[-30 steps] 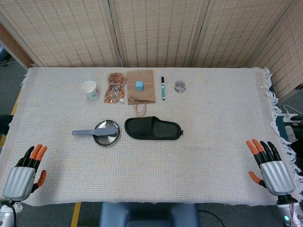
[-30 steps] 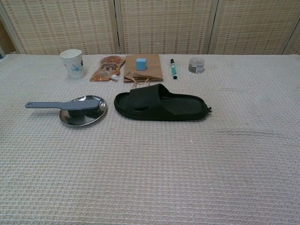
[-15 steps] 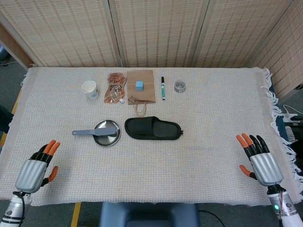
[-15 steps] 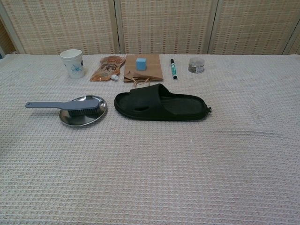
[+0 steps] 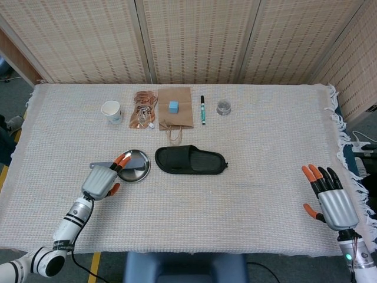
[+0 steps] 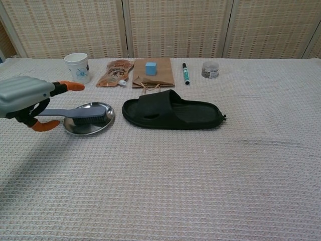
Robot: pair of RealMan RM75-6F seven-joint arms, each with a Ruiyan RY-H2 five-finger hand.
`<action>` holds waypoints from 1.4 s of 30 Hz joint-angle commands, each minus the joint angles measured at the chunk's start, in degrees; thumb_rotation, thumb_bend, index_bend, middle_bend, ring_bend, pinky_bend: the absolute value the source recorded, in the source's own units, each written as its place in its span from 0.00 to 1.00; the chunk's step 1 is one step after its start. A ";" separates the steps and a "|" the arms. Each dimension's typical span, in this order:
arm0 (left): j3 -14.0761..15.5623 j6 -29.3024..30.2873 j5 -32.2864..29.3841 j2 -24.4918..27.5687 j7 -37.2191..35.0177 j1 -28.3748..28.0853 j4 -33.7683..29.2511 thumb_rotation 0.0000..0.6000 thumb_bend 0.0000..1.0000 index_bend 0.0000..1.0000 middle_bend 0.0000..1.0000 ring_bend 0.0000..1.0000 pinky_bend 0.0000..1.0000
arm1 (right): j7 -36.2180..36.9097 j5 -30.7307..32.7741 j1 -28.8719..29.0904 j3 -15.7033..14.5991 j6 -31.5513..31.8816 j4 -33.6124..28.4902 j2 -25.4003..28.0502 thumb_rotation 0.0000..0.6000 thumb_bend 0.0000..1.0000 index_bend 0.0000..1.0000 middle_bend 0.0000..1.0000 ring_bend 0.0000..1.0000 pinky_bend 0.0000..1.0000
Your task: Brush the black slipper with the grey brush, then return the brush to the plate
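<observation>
Step in hand: pick up the grey brush. It lies with its bristle head on the plate and its handle jutting off the rim toward the robot's left, over the cloth. The black slipper sits just beside the plate on the other side, apart from it, sole down and untouched.

Left hand hovers over the handle end, fingers spread, holding nothing; whether the fingertips touch the handle yet I cannot tell (the hand's back hides the contact in both views). Right hand is well apart at the table's near right edge, fingers apart, empty.

For a clean grasp, my judgement:
- close on the free part of the handle, clear of the rim, so the plate is not dragged or tipped
- wrap with the thumb beneath and fingers above; the handle is thin and flat, likely to twist in a loose pinch
- lift straight up before moving toward the slipper, bristles kept facing down

Risk: plate skids on the woven cloth if nudged
</observation>
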 commanded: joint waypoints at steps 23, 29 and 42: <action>-0.85 -0.21 -9.28 -14.71 6.54 -8.59 18.42 1.00 0.42 0.24 0.27 0.91 1.00 | -0.23 1.02 -0.04 -0.63 -1.53 -1.93 1.73 1.00 0.16 0.00 0.00 0.00 0.00; -0.30 0.54 -8.28 -15.93 5.03 -9.20 20.78 1.00 0.42 0.29 0.31 0.91 1.00 | -0.57 1.35 -0.04 -0.65 -1.85 -2.34 1.89 1.00 0.16 0.00 0.00 0.00 0.00; 0.48 0.83 -7.83 -16.77 3.26 -9.82 22.73 1.00 0.42 0.35 0.43 0.91 1.00 | -1.40 1.63 -0.18 -0.64 -1.81 -2.75 1.91 1.00 0.16 0.00 0.00 0.00 0.00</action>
